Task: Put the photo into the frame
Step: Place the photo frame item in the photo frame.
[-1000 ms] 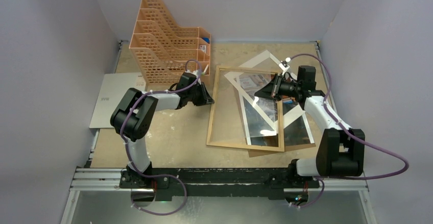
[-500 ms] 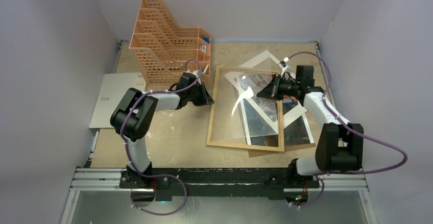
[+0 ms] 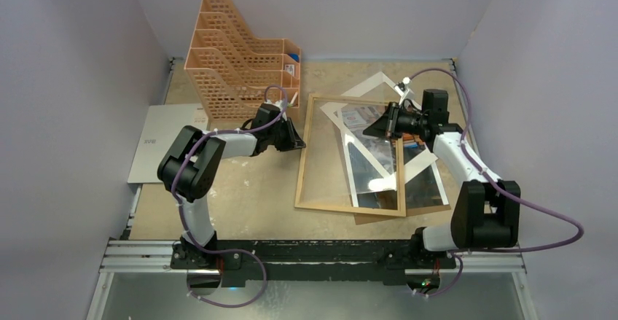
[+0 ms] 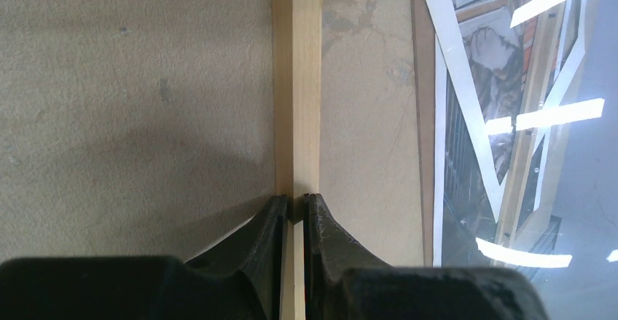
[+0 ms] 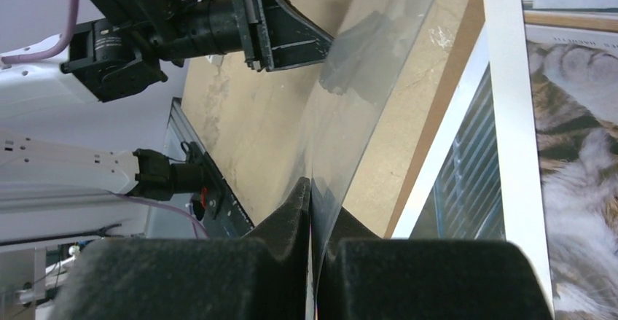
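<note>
Nudged slightly leftward since a second ago, right jaws pinch the clear pane (image 5: 379, 57) tilted above the photo (image 5: 506, 116); left jaws pinch the frame (image 4: 297, 79) by its left rail on the tabletop (image 4: 131, 79).

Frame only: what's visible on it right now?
The frame is a thin light-wood rectangle around a clear pane, mid-table, long sides running near to far. The left gripper is shut on its left rail; the right gripper pinches the pane's right edge. The photo lies skewed beneath, a brown board under the near-right corner.
</note>
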Motion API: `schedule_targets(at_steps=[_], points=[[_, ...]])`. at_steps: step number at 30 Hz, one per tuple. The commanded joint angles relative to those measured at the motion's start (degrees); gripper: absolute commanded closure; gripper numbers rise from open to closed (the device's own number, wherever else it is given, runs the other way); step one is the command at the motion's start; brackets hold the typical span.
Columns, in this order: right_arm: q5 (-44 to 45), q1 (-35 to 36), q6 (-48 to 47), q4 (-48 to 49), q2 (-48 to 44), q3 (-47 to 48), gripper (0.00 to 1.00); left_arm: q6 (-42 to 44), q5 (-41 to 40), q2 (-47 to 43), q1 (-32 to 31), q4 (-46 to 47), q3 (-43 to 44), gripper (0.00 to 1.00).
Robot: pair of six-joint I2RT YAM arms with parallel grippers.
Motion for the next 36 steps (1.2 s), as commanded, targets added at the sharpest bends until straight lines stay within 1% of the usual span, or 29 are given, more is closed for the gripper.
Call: schedule_targets(at_steps=[1,11,18,20,23,26,29,33,36], points=[[-3.91,0.76,-1.04,1.35,-3.06,0.8,0.98,0.73,-0.42,2.05,-0.54,-3.85,-1.68,0.89],[-6.02,0.73,-0.72,1.77,-4.31,-0.04,0.98,0.73,-0.55,2.49,-0.51,-3.83,-1.36,0.88],[-5.28,0.76,-1.51,2.05,-3.76,0.43,0.98,0.82,-0.42,2.74,-0.46,-3.94,-1.11,0.87],[-3.02,0.72,-1.57,1.29,-3.29,0.61,0.98,0.82,-0.82,2.74,-0.45,-4.12,-1.06,0.87],[2.91,0.73,-2.84,-2.6,-0.61,0.41,0.98,0.69,-3.28,2.05,-0.46,-5.24,-1.01,0.89],[10.79,0.78,-3.58,-5.93,1.29,-0.64,0.98,0.51,-7.04,0.96,-0.18,-6.98,-1.21,0.91],[19.32,0.63,-2.98,-8.5,2.65,-0.82,0.98,0.73,-7.31,0.64,0.27,-7.29,-1.21,0.91],[21.35,0.63,-3.22,-7.74,3.73,-1.04,0.96,0.73,-5.44,1.6,0.42,-6.86,-0.64,0.91],[21.98,0.63,-2.63,-7.59,4.21,-0.99,0.96,0.62,-6.27,1.28,0.42,-7.16,-0.56,0.91]])
